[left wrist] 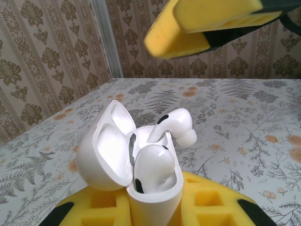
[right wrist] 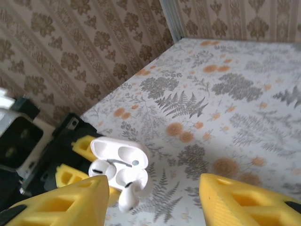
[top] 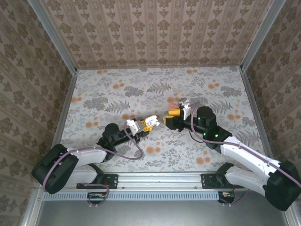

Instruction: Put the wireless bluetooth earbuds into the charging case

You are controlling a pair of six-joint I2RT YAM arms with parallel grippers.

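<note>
While the left gripper (top: 145,124) is clamped hard on the base of the charging case (left wrist: 155,205), its yellow pads pressed to both sides, the case stands nearly upright above the table (left wrist: 244,122) with its lid (left wrist: 110,150) swung open to the left. One earbud (left wrist: 153,167) sits down in the nearer socket and looks fully home. The second earbud (left wrist: 171,125) is the one in hand, as I judge it: it pokes up out of the farther socket, leaning over to the right, its stem only partly in and its head well clear of the rim.

Just above and beyond the case hangs the right gripper (right wrist: 154,188), its two yellow fingers spread about halfway and gripping nothing; one finger (left wrist: 197,23) shows overhead from the left wrist.

To finish the step well, the right gripper should come down over the leaning bud, take it lightly by the head and stand it straight, so that the stem lines up with its socket before any push. A slanted push would likely jam the stem or flick the bud out onto the table. The approach should stay off the open lid, which a knock could snap shut on the bud. The left grip should hold firm and level, since the glossy case could slip between soft pads.

Farther off, orange flowers are printed on the table just past the right gripper; they have no part in this.
</note>
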